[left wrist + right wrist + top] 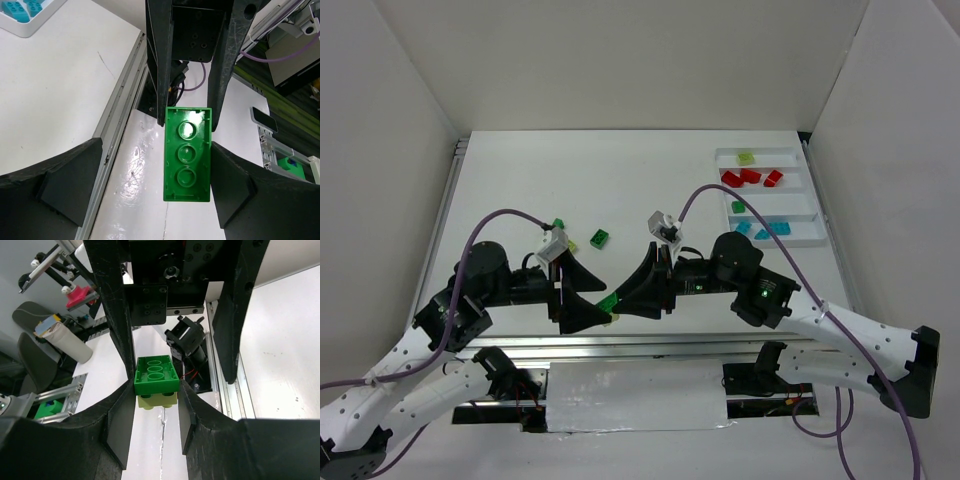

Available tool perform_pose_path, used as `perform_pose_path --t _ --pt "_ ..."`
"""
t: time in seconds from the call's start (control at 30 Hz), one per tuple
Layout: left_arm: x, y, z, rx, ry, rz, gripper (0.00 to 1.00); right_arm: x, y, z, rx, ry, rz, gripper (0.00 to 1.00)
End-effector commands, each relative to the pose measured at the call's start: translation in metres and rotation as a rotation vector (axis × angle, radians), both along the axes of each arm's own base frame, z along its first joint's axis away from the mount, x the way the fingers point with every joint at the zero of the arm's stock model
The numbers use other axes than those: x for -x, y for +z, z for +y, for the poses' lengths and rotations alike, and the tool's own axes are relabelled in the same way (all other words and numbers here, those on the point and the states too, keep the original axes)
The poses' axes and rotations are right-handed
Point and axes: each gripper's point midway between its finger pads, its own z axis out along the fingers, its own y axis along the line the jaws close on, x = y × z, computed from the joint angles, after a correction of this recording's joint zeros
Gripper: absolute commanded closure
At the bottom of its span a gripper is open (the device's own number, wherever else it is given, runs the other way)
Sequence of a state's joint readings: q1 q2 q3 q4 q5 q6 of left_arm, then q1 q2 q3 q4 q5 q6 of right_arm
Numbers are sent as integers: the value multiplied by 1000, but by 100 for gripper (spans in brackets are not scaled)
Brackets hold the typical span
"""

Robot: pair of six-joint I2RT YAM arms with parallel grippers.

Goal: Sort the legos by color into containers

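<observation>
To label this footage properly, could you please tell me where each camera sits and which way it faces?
Top external: above and behind the robot, looking down over the table and white tray; the left arm and right arm show.
Left wrist: on the left arm, facing rightward along the near edge; its open left gripper frames the right gripper.
Right wrist: on the right arm, facing leftward; its own fingers clamp the green brick.
Shared: all three show that brick between the two grippers.
</observation>
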State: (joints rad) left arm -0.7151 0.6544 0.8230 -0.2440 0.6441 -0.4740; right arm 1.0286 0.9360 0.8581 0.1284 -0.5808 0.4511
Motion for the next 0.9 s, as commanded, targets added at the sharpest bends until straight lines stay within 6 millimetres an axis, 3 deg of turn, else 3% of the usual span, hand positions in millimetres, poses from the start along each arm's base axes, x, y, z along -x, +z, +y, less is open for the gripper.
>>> perform_pose_path --t 0.0,0.17,0.53,0.63,0.87 --pt "-14 3 3 -9 68 -39 6 14 22 -3 -52 63 -44 100" --pt "-3 5 1 2 -3 -52 15 3 15 -3 18 11 -70 100" --pt "-2 -1 -2 -10 -24 -41 16 -9 -2 -3 144 -35 -86 100" --pt "-1 -1 -3 -8 -36 -41 22 -11 -6 -3 159 -40 -83 100" --pt "0 -1 -5 -4 -55 -37 64 -17 -9 -4 174 -80 -85 100"
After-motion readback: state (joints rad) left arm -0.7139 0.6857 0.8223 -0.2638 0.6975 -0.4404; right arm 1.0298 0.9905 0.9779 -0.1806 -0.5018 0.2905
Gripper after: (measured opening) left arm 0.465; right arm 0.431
